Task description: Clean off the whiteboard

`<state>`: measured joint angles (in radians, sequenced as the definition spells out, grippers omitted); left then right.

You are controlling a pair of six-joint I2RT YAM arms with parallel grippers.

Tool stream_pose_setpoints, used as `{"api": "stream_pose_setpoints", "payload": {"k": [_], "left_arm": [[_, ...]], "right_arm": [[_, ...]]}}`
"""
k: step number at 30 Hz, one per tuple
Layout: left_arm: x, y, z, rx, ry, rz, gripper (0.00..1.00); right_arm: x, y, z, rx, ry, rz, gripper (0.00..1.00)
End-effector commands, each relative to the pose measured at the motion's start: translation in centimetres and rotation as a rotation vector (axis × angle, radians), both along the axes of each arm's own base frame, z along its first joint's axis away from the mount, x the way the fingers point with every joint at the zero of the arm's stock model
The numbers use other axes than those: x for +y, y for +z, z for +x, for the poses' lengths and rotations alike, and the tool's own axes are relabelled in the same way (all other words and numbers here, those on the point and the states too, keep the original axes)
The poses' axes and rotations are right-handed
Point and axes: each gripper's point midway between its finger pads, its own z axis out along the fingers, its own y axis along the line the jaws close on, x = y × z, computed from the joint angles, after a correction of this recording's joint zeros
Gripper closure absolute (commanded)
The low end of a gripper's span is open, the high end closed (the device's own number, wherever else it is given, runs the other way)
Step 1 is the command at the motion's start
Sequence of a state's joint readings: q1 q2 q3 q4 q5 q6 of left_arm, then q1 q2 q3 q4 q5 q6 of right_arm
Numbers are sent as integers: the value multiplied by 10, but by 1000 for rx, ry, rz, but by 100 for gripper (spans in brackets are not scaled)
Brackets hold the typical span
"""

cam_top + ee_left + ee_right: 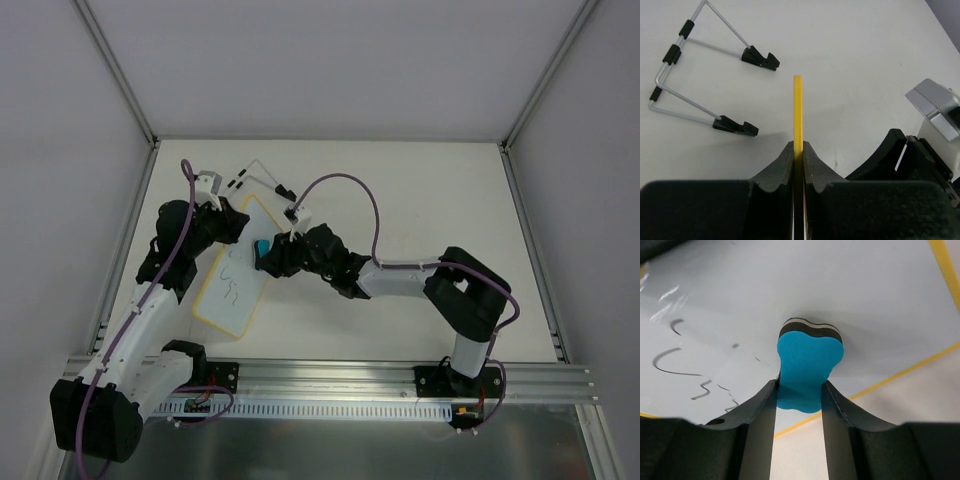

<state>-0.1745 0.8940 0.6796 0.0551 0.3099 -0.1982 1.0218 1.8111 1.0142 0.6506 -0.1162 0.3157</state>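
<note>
The whiteboard is held up slanted above the table, white with a thin yellow frame and black scribbles on its lower half. My left gripper is shut on its far edge; in the left wrist view the yellow frame runs edge-on between the closed fingers at my left gripper. My right gripper is shut on the blue eraser. In the right wrist view the eraser presses its dark felt face on the board, right of the scribbles, held by my right gripper.
A wire easel stand with black feet lies on the table behind the board; it also shows in the left wrist view. Grey enclosure walls and aluminium posts border the table. The right arm's wrist camera is close on the right.
</note>
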Motion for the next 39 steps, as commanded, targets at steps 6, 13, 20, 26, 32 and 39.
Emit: {"api": "stream_pose_setpoints", "payload": {"k": [6, 13, 20, 26, 32, 39], "left_arm": [[1, 1, 29, 46, 108, -81, 100], [-5, -9, 38, 69, 100, -44, 100], [-4, -19, 37, 71, 95, 4, 100], [-7, -19, 35, 64, 86, 19, 100], [-9, -19, 35, 70, 87, 8, 100], [-9, -21, 35, 75, 92, 8, 100]], "right_arm": [[-16, -3, 10, -21, -27, 58, 100], [-7, -1, 10, -10, -10, 82, 100], [20, 12, 14, -28, 24, 109, 100], [51, 27, -5, -74, 94, 87, 100], [65, 56, -33, -151, 150, 92, 100], [72, 105, -47, -185, 196, 184, 99]]}}
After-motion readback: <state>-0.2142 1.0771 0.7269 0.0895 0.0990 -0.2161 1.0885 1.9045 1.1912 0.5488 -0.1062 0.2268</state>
